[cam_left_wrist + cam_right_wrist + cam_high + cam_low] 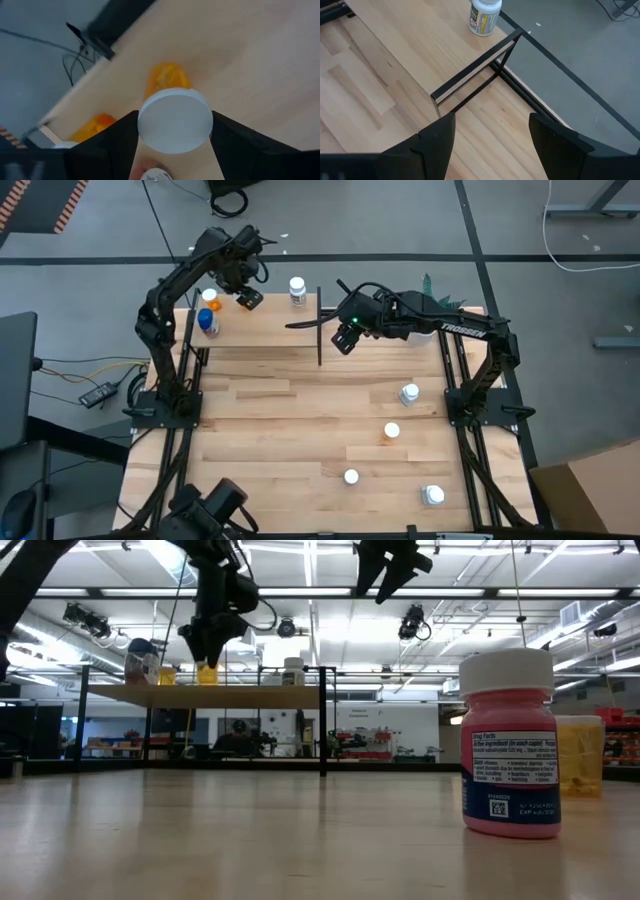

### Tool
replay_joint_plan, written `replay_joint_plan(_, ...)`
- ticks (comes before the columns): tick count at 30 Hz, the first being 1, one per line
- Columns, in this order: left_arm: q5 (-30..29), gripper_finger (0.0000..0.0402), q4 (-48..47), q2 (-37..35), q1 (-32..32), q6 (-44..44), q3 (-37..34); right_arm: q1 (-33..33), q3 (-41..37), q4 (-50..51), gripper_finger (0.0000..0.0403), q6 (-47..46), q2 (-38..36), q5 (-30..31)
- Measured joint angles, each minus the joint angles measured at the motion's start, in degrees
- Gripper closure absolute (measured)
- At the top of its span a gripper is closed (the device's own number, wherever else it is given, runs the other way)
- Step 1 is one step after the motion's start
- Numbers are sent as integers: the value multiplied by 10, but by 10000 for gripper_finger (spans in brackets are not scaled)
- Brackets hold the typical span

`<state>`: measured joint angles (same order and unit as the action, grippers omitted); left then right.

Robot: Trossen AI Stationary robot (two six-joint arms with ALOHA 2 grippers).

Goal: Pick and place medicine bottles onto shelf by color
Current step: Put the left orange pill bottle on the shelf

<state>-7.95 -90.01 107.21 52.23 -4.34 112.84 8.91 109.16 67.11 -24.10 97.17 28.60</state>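
The shelf (270, 330) stands at the table's far edge. On it stand an orange bottle (213, 306), a blue bottle (207, 324) and a white bottle (297, 290). My left gripper (246, 299) is over the shelf, shut on another orange bottle (167, 80) with a white cap. My right gripper (492, 135) hangs open above the table just off the shelf's right end, holding nothing. Several more white-capped bottles stand on the tabletop, among them a pink one (508, 750) and a yellow-orange one (580, 755). My left gripper pinches the orange bottle by its white cap (175, 120), one finger on each side, coming from above and pointing down. The bottle hangs upright below the fingers (207, 673), its base at the shelf board. I cannot tell whether it rests on the board.
Loose bottles stand on the table's right half (410, 393), (391, 431), (351, 477), (433, 496). The shelf's black frame post (319, 330) stands close to my right gripper. The shelf's middle, between the orange and white bottles, is bare board.
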Motion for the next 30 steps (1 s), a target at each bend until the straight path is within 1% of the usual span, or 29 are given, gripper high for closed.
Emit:
replay_joint_plan(6, -4, 164, -6, -24, 0, 6, -63, 0, 0, 0, 141, 0, 0, -1)
replay_joint_plan(15, -3, 171, 0, -40, 8, 6, -64, 3, 0, 0, 141, 16, 0, -2)
replay_joint_plan(25, -4, 167, 0, -40, 14, -11, -64, 7, 0, -3, 141, 11, 0, -2)
replay_joint_plan(30, -4, 171, 0, -40, 14, -13, -64, 7, 0, -27, 141, 13, 0, -2)
